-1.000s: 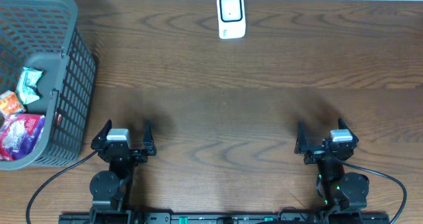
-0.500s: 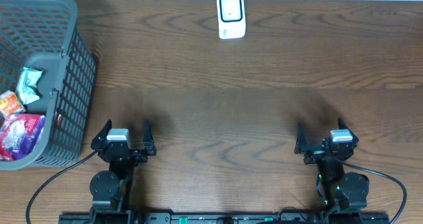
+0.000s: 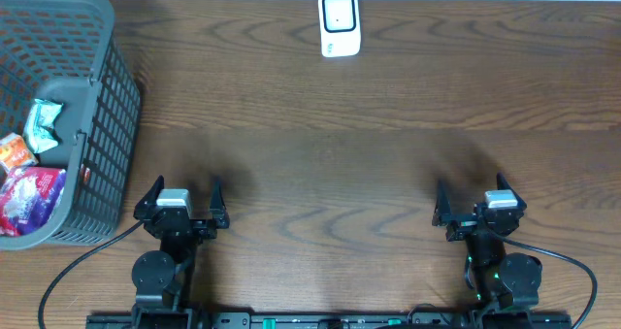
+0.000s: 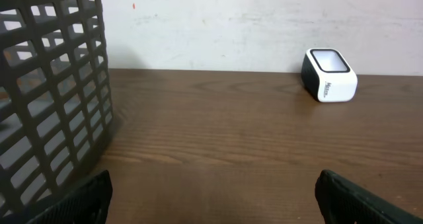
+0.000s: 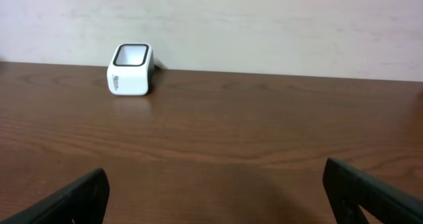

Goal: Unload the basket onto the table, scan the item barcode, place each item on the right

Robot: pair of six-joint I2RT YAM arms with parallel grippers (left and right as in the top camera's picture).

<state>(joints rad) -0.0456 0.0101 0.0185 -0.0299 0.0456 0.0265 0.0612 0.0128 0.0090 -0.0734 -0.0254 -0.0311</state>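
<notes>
The left tool [image 3: 186,188] and the right tool [image 3: 471,191] sit at the near edge of the brown surface [image 3: 320,145]. Both have their fingers wide apart and hold nothing. The white scanner [image 3: 340,23] stands at the far edge, in the middle. Some snack packets [image 3: 29,188] lie in the grey basket [image 3: 112,115] on the left.

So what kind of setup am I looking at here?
Probably a mock shop checkout on a wooden tabletop: a small white barcode scanner stands at the far edge, and a grey mesh basket holding packets sits at the left.
</notes>
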